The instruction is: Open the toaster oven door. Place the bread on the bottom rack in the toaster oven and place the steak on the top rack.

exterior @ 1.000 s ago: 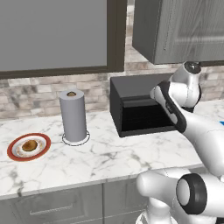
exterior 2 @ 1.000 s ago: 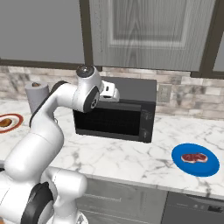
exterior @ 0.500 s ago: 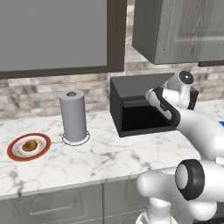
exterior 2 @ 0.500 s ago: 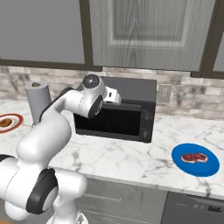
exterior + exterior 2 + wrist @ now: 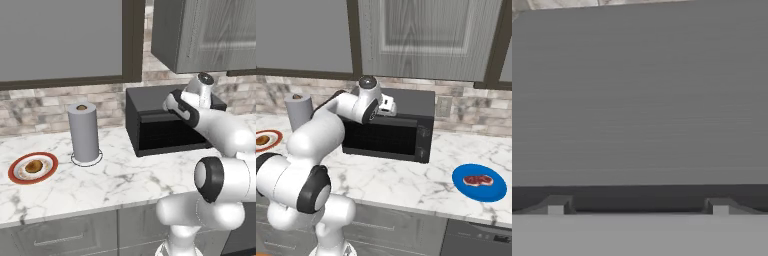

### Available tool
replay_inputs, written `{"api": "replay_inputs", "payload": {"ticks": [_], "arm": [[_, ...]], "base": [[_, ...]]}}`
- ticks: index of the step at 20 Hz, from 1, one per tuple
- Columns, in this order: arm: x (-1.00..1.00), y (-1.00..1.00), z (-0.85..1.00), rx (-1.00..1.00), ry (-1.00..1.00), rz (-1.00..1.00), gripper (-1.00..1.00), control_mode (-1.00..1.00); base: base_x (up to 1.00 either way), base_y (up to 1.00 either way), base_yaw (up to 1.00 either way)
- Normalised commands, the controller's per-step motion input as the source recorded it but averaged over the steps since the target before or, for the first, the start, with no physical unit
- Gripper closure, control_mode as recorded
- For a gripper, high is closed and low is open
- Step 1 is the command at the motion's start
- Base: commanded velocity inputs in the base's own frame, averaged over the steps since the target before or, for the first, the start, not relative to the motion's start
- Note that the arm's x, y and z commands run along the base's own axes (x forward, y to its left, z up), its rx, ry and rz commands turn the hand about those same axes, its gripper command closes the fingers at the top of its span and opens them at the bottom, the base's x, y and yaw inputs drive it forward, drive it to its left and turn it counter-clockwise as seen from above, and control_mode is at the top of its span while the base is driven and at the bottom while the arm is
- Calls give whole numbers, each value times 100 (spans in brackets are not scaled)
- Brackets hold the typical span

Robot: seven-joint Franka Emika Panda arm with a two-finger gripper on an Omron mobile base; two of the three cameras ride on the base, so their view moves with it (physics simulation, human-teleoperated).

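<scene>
Black toaster oven (image 5: 388, 131), door shut, gripper (image 5: 389, 105) spread wide just above its top front edge; aim off and it could skid across the lid.

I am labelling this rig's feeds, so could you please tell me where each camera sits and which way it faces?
Left base view: behind-left of the arm, facing the toaster oven and the bread; arm at lower right.
Right base view: behind-right, facing the oven and the steak; arm at lower left.
Hand view: on the hand, facing the oven's dark top; fingertips at the bottom.
Both base views share oven and paper-towel roll.
</scene>
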Motion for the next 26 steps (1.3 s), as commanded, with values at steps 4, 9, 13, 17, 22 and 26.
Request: {"api": "replay_inputs", "payload": {"ticks": [4,9,13,17,22,26], "arm": [[-16,-4,-89,0,9,0,-100,-100],[-89,-5,-100,0,0,0,-100,-100],[-100,0,-100,0,0,0,-100,-100],[-100,0,-100,0,7,0,-100,-100],[-89,0,-100,0,21,0,-100,-100],[-82,0,-100,0,16,0,-100,-100]], "base": [[0,0,0],[0,0,0],[0,0,0],[0,0,0],[0,0,0],[0,0,0]]}}
